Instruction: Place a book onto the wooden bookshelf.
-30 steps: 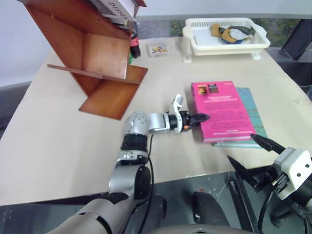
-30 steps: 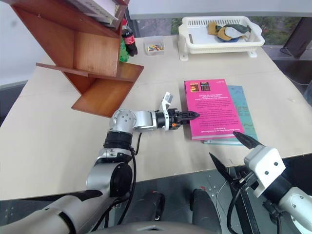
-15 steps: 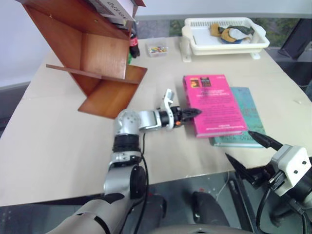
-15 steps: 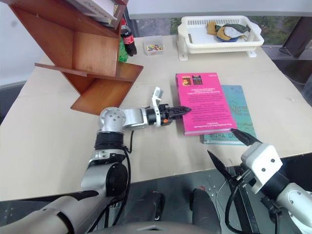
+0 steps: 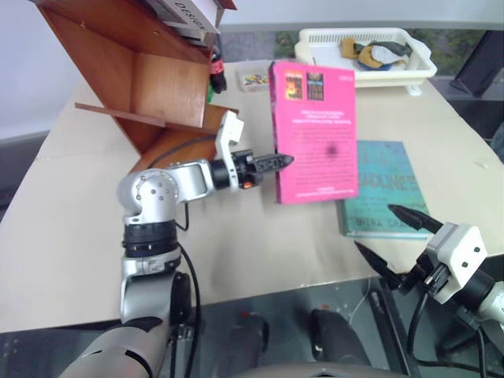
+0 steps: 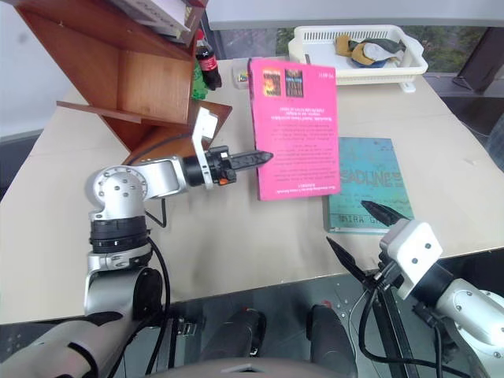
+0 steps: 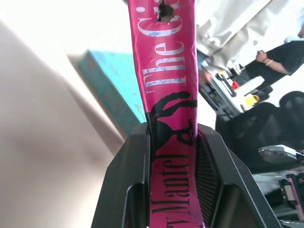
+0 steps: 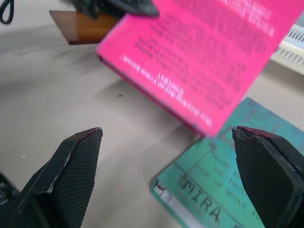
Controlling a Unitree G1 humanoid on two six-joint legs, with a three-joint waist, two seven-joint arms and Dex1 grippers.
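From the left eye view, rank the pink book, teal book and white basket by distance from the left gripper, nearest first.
1. Pink book: clamped in the left gripper, lifted off the table.
2. Teal book: flat on the table, to the gripper's right.
3. White basket: at the table's far right edge.

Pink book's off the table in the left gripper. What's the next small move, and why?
Probably carry it left toward the wooden bookshelf. The left gripper is clamped on the spine of the pink book, which hangs mostly to the left of the teal book, cover facing the camera. The shelf's open compartments lie to its left. The right gripper waits open, out of the way.
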